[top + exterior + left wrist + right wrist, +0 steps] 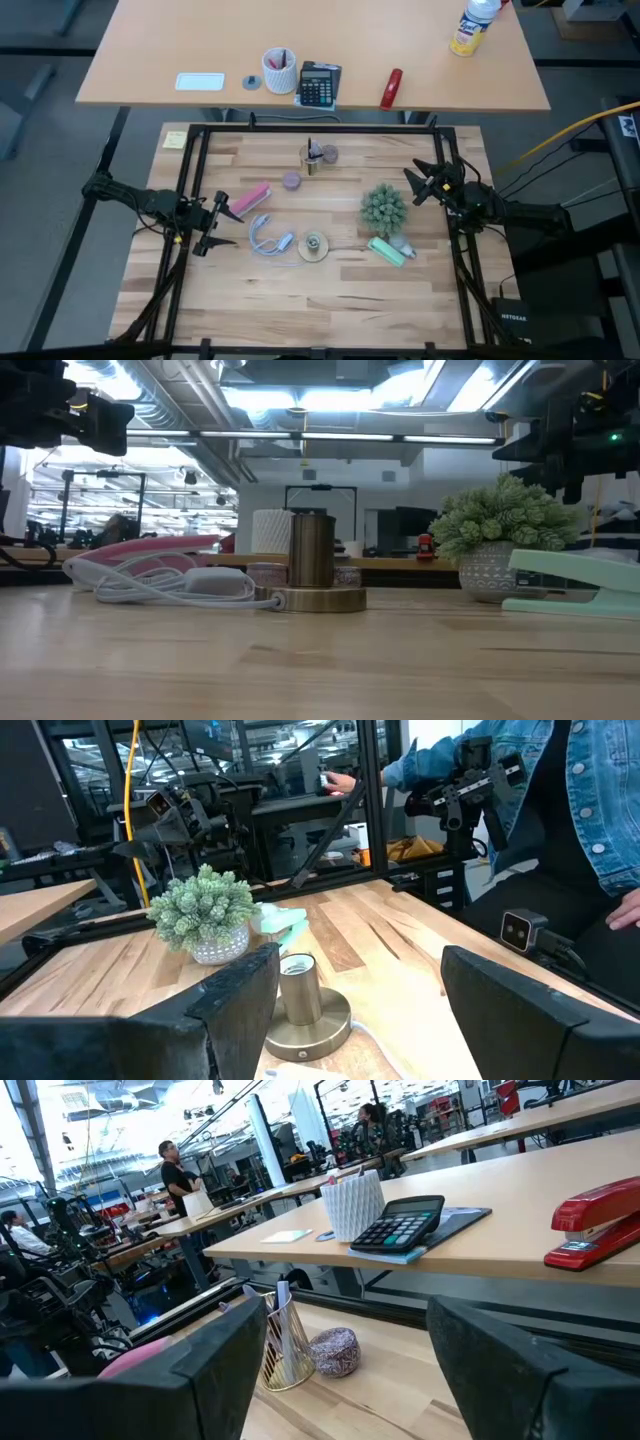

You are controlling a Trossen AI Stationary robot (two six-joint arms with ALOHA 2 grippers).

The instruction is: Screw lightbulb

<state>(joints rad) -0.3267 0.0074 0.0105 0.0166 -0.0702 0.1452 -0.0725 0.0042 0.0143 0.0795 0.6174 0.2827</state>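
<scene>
Risk: the lightbulb (402, 243) is lying wedged between the potted plant (383, 208) and the mint-green bar (386, 251), so a descending finger may strike either. The right end effector (415, 185) is hovering nearby, wide open, empty. The left end effector (215, 222) is waiting open, well apart.

I see a bench (330, 290) of pale, matt wood planks. The socket (314, 576) looks like brushed brass metal with a soft sheen. The bar (575, 585) reads as smooth mint plastic, the cable (165, 582) as glossy white plastic.
</scene>
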